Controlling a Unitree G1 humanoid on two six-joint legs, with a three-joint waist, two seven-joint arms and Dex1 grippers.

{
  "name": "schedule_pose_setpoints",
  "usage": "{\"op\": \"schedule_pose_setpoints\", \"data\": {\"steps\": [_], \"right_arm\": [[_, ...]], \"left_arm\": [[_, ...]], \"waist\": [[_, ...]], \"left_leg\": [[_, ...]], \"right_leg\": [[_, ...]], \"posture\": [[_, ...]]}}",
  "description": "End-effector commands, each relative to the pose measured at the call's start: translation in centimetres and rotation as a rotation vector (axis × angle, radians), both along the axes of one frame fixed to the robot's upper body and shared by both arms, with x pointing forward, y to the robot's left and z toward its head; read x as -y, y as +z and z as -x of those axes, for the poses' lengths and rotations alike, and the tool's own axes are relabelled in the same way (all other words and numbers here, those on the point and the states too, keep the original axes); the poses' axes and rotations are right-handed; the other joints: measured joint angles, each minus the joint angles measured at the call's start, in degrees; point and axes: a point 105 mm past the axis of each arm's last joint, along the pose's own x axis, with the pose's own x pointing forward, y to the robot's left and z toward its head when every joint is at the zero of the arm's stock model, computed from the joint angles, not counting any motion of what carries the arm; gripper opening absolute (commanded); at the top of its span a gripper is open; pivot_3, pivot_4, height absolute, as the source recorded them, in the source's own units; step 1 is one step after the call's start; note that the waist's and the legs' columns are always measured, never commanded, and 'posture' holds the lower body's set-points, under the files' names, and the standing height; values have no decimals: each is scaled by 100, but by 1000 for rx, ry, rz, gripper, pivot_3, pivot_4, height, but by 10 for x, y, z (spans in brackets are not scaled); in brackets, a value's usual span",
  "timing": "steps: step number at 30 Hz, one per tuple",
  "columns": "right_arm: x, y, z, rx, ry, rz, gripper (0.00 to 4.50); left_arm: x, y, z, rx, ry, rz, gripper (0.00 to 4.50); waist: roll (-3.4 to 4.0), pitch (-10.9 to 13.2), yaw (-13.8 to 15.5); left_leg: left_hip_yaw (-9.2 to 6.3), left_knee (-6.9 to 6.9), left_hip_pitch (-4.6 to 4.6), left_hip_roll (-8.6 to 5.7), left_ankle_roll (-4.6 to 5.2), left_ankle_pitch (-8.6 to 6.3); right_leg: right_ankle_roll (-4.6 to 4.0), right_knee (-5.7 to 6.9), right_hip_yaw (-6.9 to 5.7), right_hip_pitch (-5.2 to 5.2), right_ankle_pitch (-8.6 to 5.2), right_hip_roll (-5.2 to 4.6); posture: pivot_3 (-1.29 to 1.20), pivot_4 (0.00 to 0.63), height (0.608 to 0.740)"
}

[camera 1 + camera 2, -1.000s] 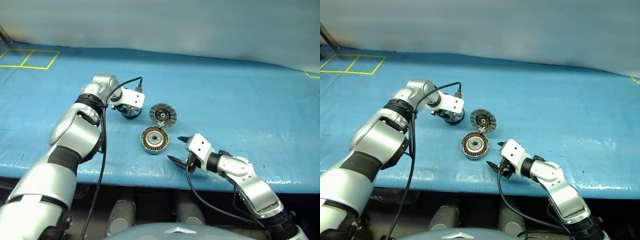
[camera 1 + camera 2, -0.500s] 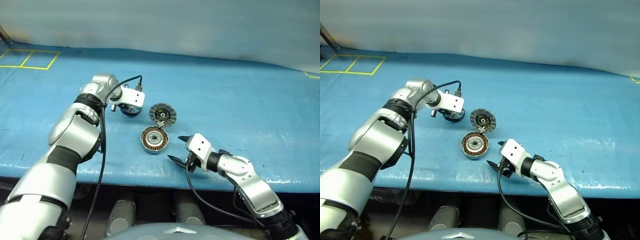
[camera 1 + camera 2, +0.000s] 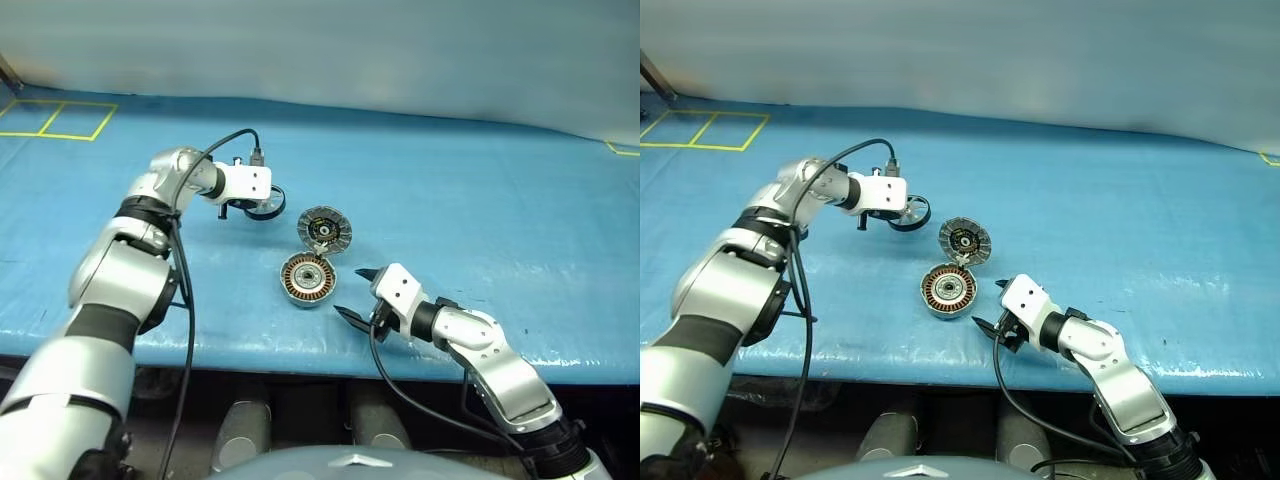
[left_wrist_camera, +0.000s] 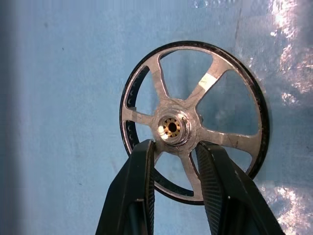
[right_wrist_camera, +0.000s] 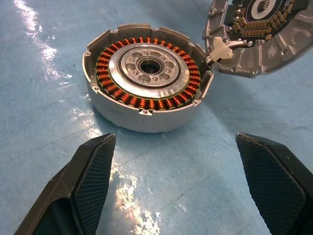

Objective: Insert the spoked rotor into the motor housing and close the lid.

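Blue-covered desk [image 3: 480, 190]: broad bare surface from 12 to 3 o'clock of the parts, its near edge running close below the right arm; yellow floor-style lines mark the far left corner.

Left arm: extended forward across the desk, wrist bent toward the right, tool angled downward. Left tool [image 4: 175, 161]: narrow, its two black fingers [image 4: 142, 186] pinching a silvery spoke beside the hub of the spoked rotor [image 3: 264, 205], which is held tilted above the cover at about 11 o'clock from the motor housing [image 3: 308, 279].

Right arm: low near the desk's front edge, forearm pointing toward the left. Right tool [image 3: 360, 293]: spread wide and empty, facing the motor housing from about 4 o'clock, apart from it.

Motor housing: open on the desk, copper windings exposed. Lid [image 3: 326, 229]: swung open at 1 o'clock of the housing, joined at the hinge, ribbed inner face showing.
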Motion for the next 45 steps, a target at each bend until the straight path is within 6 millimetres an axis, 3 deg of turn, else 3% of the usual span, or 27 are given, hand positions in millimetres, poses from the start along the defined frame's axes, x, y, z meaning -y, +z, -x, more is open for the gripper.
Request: {"op": "schedule_pose_setpoints", "data": {"steps": [1, 8, 15, 20, 24, 36, 45], "right_arm": [[4, 8, -4, 36, -21, -22, 4159], [5, 7, -9, 41, -25, -22, 4159], [5, 5, -10, 44, -30, -22, 4159], [7, 5, -11, 47, -40, -21, 4159], [8, 3, -11, 47, -50, -26, 4159], [8, 0, -9, 45, -71, -37, 4159], [11, 0, -7, 47, -89, -33, 4159]], "left_arm": [[-7, 12, 11, 55, -73, 104, 1037], [-20, 12, 38, 8, -122, 225, 1037], [-2, 32, 68, -61, -208, 363, 1037], [3, 32, 81, -137, -250, 327, 1037], [6, 32, 84, -175, -267, 304, 1037], [43, 22, 79, -230, -378, 263, 1037], [55, 15, 73, -240, -407, 243, 1037]], "waist": [[0, 0, -9], [0, 0, 54], [1, -1, 41], [3, 0, 14], [3, 0, 3], [3, 0, 21], [3, 0, 24]], "left_leg": [[1, 0, 1, 0, 0, 0], [1, 16, 9, 0, 0, 0], [3, 32, 20, 2, 0, 1], [5, 32, 27, 3, 0, 1], [7, 31, 29, 4, 0, 1], [8, 30, 26, 3, 0, 1], [8, 30, 23, 3, 0, 1]], "right_leg": [[0, 3, 1, -1, 0, 0], [-32, 46, 4, -4, -19, 0], [-35, 64, 6, 3, -21, 0], [-37, 66, 8, 6, -22, 1], [-38, 67, 8, 6, -23, 1], [-38, 63, 9, 4, -23, 1], [-38, 61, 9, 2, -24, 1]], "posture": [[0, 150, 740], [0, 150, 740], [0, 150, 740], [0, 150, 740], [0, 150, 740], [0, 150, 740], [0, 150, 740]]}}
